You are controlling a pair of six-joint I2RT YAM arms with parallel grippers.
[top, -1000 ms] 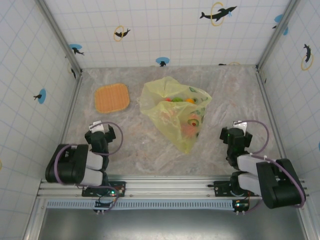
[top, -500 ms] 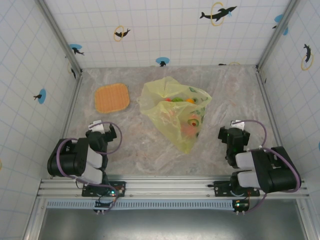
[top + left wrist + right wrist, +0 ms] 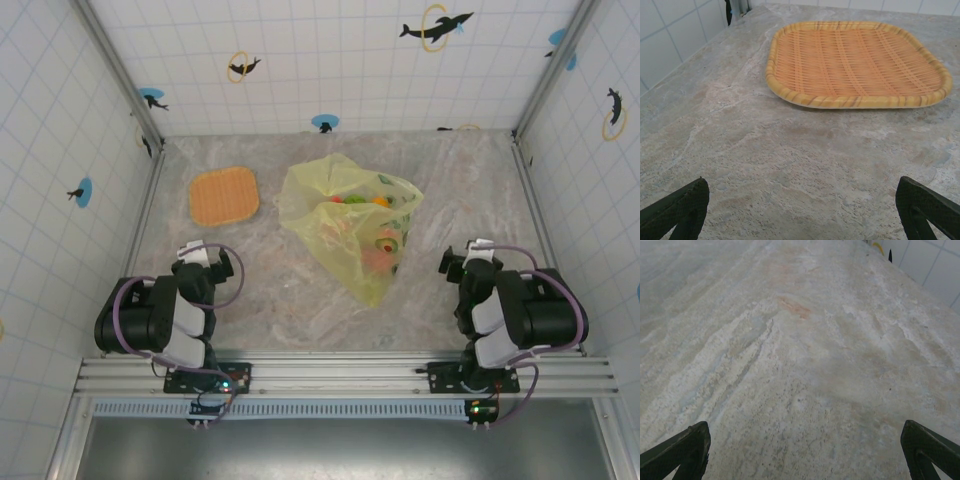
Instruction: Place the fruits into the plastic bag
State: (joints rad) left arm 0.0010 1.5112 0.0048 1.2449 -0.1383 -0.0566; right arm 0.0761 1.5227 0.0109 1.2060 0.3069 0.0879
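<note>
**Between the 2 grippers: fruits sit inside the bag, both sets of fingers spread wide**

Ahead of both grippers, on the marbled table point(image 3: 280, 290), lies the plastic bag point(image 3: 350, 225). It is crinkled, yellow-green and translucent. From the left gripper point(image 3: 200, 262) it is forward and to the right; from the right gripper point(image 3: 477, 258) it is forward and to the left. Neither gripper touches it. Its narrow lower end points back toward the gap between the 2 arms.

The fruits point(image 3: 378, 250) show through the plastic as coloured patches. An orange one and a green one lie at the end far from the fingers, and a pinkish-red one lies nearer to them. How many there are in all cannot be told through the folds.

Seen from the left wrist, the left gripper point(image 3: 802, 210) has its 2 dark fingertips point(image 3: 682, 205) at opposite lower corners, spread wide, with bare table between them. Straight ahead of these fingers, a little to the right, the woven tray point(image 3: 857, 62) lies flat, apart from the tips. From above, the tray point(image 3: 224, 196) sits just beyond the left gripper and left of the bag.

Seen from the right wrist, the right gripper point(image 3: 805, 452) is also spread wide, its fingertips point(image 3: 685, 447) at the lower corners, holding nothing. Marbled table stretches ahead of them toward the tiled wall point(image 3: 935, 265).

Both arms are folded back close to their bases.
</note>
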